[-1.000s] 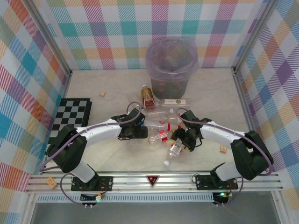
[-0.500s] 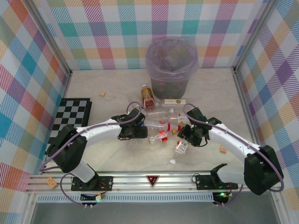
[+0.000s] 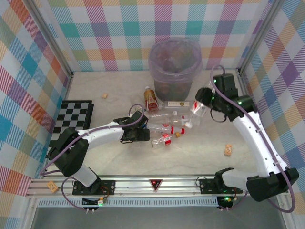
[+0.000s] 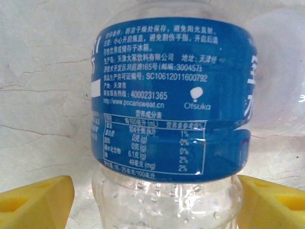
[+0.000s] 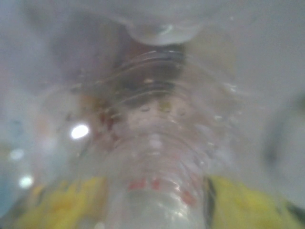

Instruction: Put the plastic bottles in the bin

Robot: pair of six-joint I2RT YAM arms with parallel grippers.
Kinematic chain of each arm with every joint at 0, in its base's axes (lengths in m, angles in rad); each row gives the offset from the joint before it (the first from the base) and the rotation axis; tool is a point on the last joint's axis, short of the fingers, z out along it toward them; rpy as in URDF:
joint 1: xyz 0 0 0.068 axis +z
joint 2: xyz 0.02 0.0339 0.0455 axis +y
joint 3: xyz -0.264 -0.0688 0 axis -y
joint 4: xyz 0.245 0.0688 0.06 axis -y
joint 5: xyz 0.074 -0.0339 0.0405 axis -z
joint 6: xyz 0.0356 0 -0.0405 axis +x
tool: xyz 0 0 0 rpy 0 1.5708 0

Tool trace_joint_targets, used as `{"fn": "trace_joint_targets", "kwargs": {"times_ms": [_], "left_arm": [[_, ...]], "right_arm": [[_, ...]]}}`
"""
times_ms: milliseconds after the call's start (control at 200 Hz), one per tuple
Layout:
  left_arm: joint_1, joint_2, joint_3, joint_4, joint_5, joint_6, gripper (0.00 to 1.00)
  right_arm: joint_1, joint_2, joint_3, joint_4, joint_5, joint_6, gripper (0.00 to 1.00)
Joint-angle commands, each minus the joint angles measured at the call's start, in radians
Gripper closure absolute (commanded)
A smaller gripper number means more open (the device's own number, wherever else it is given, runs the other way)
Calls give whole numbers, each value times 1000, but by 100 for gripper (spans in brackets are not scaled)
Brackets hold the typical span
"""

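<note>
**A:** Where is the clear bottle (image 3: 195,113) with the red label?

**B:** In the air, just right of the bin (image 3: 153,59), not over its mouth. The right gripper (image 3: 202,106) is clamped on it. In the wrist view its yellow fingers (image 5: 238,205) pinch the body from both sides (blurred, but the hold is plain).

**A:** And inside the bin?

**B:** Brownish shapes show through the wall, so I judge some bottles are already in.

**A:** What is left?

**B:** A handful on the table (image 3: 119,157), mid-way. There is a brownish bottle (image 3: 151,99) before the bin, with clear ones (image 3: 164,117) beside it. The left gripper (image 3: 142,134) sits low among them, its jaws spread either side of a blue-labelled bottle (image 4: 171,109) and not closed on it.

**A:** So, progress?

**B:** Partway, I'd say. One bottle is about to drop and several remain. The tan blocks (image 3: 228,150) are not part of the job.
</note>
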Motion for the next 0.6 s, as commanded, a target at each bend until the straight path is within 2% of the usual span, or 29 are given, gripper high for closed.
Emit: {"fn": "trace_joint_targets", "kwargs": {"times_ms": [0, 125, 350, 525, 595], "left_arm": [[-14, -19, -14, -7, -38, -3, 16], [-14, -29, -7, -10, -34, -3, 16], [-16, -64, 4, -19, -13, -3, 12], [-17, -109, -14, -52, -19, -5, 9], [-19, -128, -27, -64, -16, -11, 8]], "right_arm": [[-10, 79, 147, 77, 50, -121, 49], [-14, 202, 358, 192, 68, -168, 51], [-21, 517, 761, 282, 84, -225, 52], [-20, 859, 1204, 156, 85, -285, 51], [-17, 948, 1292, 134, 62, -294, 51]]}}
